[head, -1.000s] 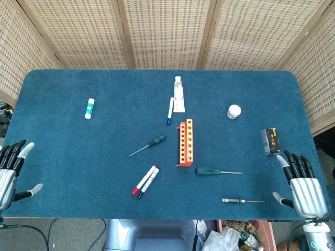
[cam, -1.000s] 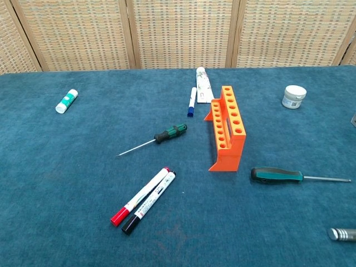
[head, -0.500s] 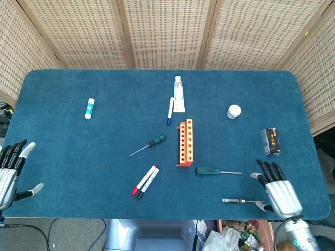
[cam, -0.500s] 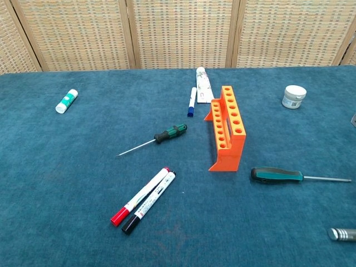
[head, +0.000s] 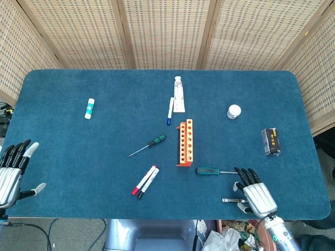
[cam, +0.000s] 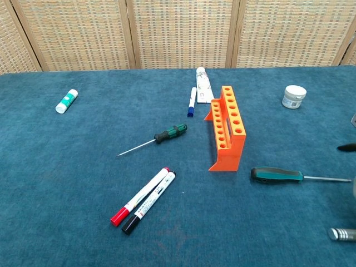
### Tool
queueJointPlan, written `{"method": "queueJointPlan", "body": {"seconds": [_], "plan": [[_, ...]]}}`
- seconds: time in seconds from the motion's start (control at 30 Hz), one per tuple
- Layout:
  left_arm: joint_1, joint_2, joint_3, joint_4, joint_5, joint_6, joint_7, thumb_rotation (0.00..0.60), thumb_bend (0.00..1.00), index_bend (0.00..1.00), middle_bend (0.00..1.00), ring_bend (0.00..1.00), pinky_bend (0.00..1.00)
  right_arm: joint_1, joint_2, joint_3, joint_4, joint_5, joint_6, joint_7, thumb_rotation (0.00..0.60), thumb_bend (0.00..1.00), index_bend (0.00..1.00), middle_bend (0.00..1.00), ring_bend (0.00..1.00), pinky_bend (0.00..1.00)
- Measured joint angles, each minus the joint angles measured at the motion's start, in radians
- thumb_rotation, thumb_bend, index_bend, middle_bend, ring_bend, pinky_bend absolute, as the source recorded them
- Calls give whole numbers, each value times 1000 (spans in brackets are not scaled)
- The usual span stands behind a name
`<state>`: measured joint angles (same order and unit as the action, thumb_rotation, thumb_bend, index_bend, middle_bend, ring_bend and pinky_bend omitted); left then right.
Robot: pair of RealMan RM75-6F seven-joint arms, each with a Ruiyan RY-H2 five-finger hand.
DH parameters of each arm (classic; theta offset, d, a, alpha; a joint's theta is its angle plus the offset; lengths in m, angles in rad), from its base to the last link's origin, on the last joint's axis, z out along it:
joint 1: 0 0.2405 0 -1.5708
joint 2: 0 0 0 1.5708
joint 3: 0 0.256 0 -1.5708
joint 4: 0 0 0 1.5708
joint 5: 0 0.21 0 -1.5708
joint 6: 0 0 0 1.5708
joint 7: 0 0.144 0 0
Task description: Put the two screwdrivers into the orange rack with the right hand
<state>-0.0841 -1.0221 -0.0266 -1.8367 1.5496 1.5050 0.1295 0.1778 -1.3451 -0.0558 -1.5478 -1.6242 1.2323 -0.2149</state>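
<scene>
The orange rack (head: 184, 142) (cam: 228, 128) stands mid-table, its holes empty. A green-and-black-handled screwdriver (head: 156, 140) (cam: 169, 132) lies to its left, shaft pointing front-left. A teal-handled screwdriver (head: 208, 170) (cam: 276, 175) lies just in front of the rack, shaft pointing right. My right hand (head: 254, 196) hovers near the table's front edge, fingers apart and empty, with its fingertips at the tip of that shaft. In the chest view only a dark fingertip (cam: 347, 147) shows at the right edge. My left hand (head: 13, 172) stays open at the front-left corner.
A silver tool (head: 233, 200) (cam: 340, 233) lies beside my right hand, partly under it. Red and black markers (head: 145, 181), a blue pen (head: 170, 110), a white tube (head: 179, 94), a glue stick (head: 89, 108), a white jar (head: 234, 111) and a black box (head: 270, 141) lie around.
My right hand has moved left along the front edge, from the right corner to the teal screwdriver's shaft tip. No object has shifted; the left hand barely moved.
</scene>
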Motion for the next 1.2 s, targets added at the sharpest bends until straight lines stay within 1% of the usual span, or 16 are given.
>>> {"method": "queueJointPlan", "body": {"seconds": [0.1,0.57,0.93,1.2], "plan": [[0,0,-2,-1,-2,1,0,600,0,0,0,0,0,7,-26,-6,29,-1,-13,8,600,270,434,0,0,0],[3,5,0,0,1,6,-13,600,0,0,0,0,0,14,-98,-25,123,5,-33,-3,600,270,448,0,0,0],[1,6,-1,-1,0,2,-15,600,0,0,0,0,0,22,-121,-27,155,35,-63,-9,600,272,466,0,0,0],[0,5,-1,-1,-2,0,-13,600,0,0,0,0,0,28,-122,-27,160,46,-69,8,600,307,525,0,0,0]]}}
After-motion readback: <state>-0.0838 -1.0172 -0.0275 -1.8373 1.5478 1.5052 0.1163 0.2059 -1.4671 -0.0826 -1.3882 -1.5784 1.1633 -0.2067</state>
